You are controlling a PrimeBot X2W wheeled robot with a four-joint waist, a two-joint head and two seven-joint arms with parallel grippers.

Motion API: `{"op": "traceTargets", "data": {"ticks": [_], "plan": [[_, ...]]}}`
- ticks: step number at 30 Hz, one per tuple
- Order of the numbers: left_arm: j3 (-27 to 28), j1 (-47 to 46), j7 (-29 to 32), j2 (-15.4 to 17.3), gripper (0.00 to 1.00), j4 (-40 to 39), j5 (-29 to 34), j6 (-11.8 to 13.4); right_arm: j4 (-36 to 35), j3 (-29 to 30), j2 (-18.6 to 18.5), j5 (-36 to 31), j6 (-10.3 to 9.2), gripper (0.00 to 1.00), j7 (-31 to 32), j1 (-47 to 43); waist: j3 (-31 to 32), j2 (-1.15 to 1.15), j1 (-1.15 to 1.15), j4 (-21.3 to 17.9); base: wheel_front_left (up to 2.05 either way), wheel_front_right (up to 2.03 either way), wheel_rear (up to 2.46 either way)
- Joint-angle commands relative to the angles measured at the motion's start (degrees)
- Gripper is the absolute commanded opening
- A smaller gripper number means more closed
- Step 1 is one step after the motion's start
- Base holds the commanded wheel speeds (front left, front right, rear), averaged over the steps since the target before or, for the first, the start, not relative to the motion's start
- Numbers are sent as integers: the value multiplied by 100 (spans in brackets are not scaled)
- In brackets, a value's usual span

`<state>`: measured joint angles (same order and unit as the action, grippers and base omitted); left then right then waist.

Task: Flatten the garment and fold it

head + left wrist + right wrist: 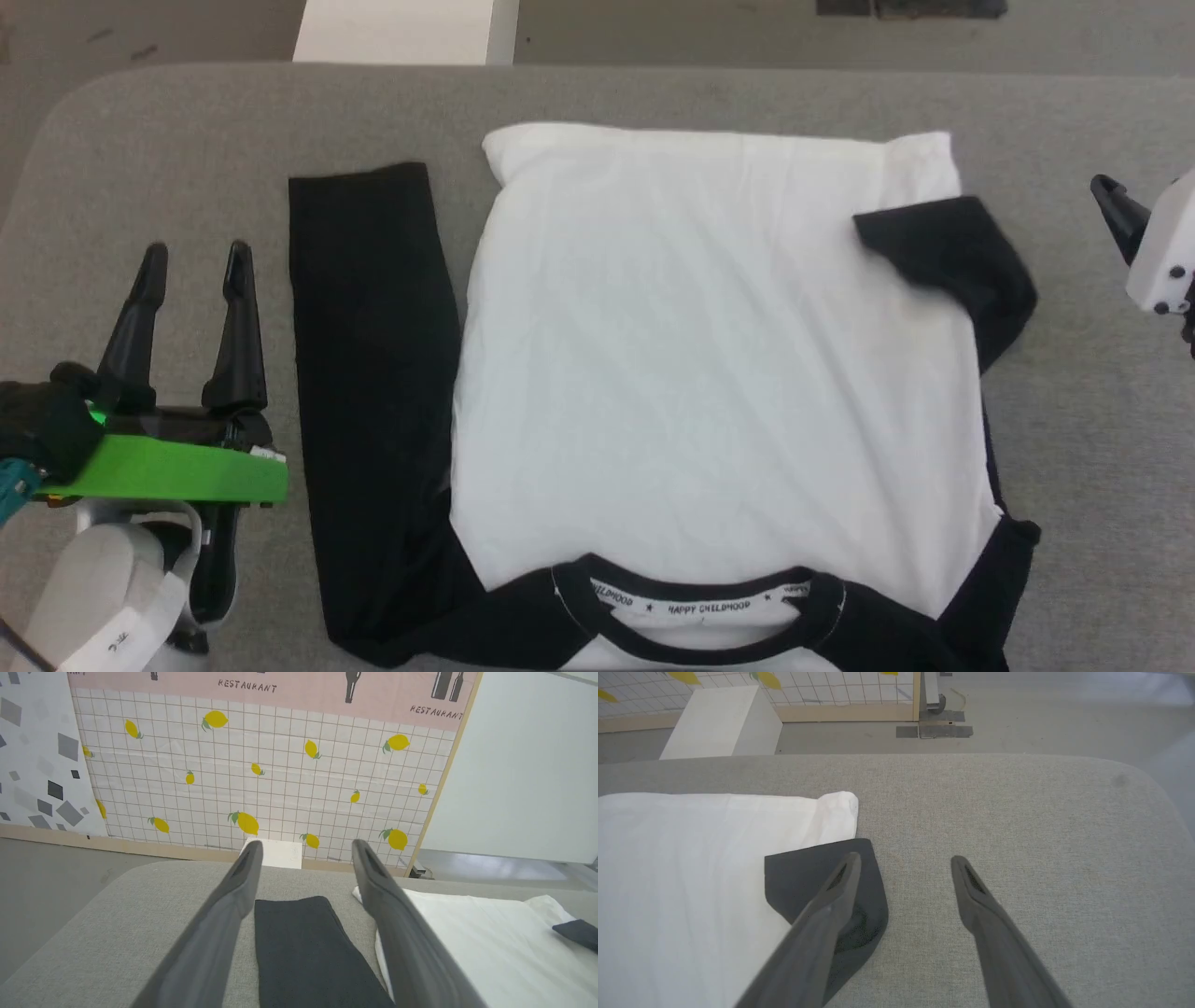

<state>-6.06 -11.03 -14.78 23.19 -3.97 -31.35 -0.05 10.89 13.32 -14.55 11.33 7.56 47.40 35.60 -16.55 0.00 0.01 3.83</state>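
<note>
The garment (709, 373) lies flat on the grey table (187, 140), white body spread out and black collar (700, 611) toward me. Its left black sleeve (373, 392) runs straight beside the body. The right sleeve's cuff (943, 247) is folded in over the white body's far right corner. My left gripper (196, 250) stands open left of the straight sleeve, touching nothing; from the left wrist, that sleeve (303, 952) lies below my left gripper (307, 843). My right gripper (1116, 210) hovers at the right edge, open (904, 857), its left finger (831, 914) above the folded cuff (817, 872).
A white box (401, 30) stands on the floor past the table's far edge. Beyond it is a tiled wall panel with lemons (280, 765). Bare grey table surface (1017, 812) stretches to the right of the garment, ending in a rounded corner.
</note>
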Motion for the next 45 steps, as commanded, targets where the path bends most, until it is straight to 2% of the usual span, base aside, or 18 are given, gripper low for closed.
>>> {"op": "traceTargets", "data": {"ticks": [1,8,12,20,21,22,23,28,31,38,45], "plan": [[70,-139,-20,-81,100,26,138,-65,112,-84,-34,-110,-8,100,117,118,-590,0,-1,243,0,0,0],[407,-312,-21,-471,100,161,558,-368,542,-584,-77,-459,-8,100,662,521,-1033,0,-1,330,0,0,0],[520,-380,-21,-645,100,201,656,-517,682,-764,-127,-618,-8,100,768,612,-1163,0,-1,376,0,0,0],[590,-439,-21,-843,100,309,776,-676,977,-755,-29,-572,-8,100,1260,512,-1214,0,-1,403,0,0,0],[596,-444,-21,-855,100,320,787,-688,968,-684,3,-527,-8,45,1323,504,-1207,0,-1,397,0,0,0],[602,-446,-21,-864,100,331,793,-696,945,-597,25,-514,-8,8,1337,502,-1196,0,-1,389,0,0,0],[604,-446,-21,-871,100,351,801,-704,917,-504,56,-503,-8,0,1350,493,-1170,0,-1,375,0,0,0],[606,-417,-21,-889,100,424,807,-728,667,154,210,-475,-8,0,1103,481,-970,0,-1,290,0,0,0],[590,-357,-21,-912,100,457,805,-735,491,479,171,-485,-8,0,908,392,-763,0,-1,222,0,0,0],[674,-104,-21,-910,100,494,807,-740,39,1556,-148,-804,-8,0,901,-52,-267,0,-1,55,0,0,0],[805,219,-21,-883,100,437,808,-742,-385,2513,-726,-1228,-8,0,768,-345,49,0,-1,-24,0,0,0]]}}
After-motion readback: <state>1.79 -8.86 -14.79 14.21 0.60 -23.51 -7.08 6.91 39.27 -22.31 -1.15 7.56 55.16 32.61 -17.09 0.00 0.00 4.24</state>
